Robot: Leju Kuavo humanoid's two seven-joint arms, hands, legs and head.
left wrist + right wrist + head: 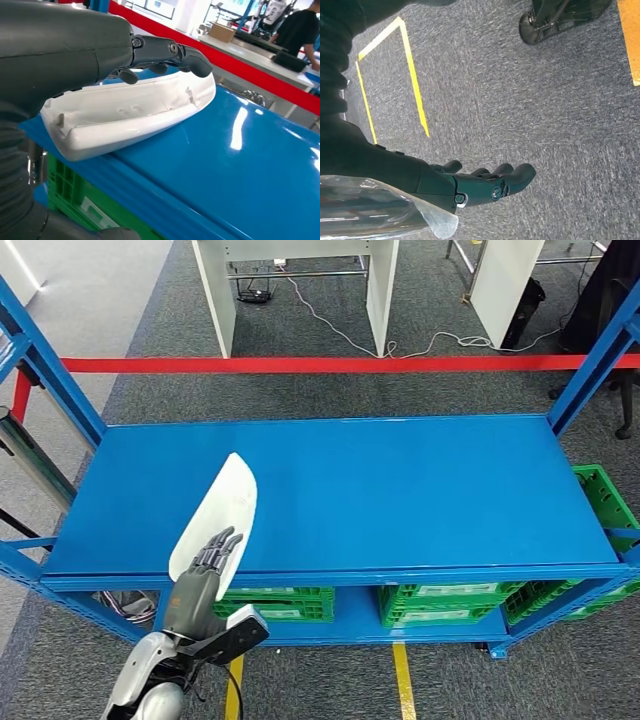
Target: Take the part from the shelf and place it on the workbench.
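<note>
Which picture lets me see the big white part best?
The head view: it shows the white part whole, lying at the blue shelf's front edge under the left hand. The left wrist view shows it close but partly hidden behind that hand. The right wrist view faces the floor.

A glossy blue metal shelf point(392, 490) with angled blue corner posts stretches left to right, and on its top deck, at the near-left edge, lies a long white curved plastic part point(223, 510), its narrower tip pointing toward the far side and its near end jutting a little past the front lip. On the lower level under that deck stand green plastic crates point(441, 605) in a row, with one more green crate point(607, 502) at the far right end. The shelf stands on a grey carpeted floor point(317, 390) marked with yellow tape lines point(404, 680) near its front.
</note>
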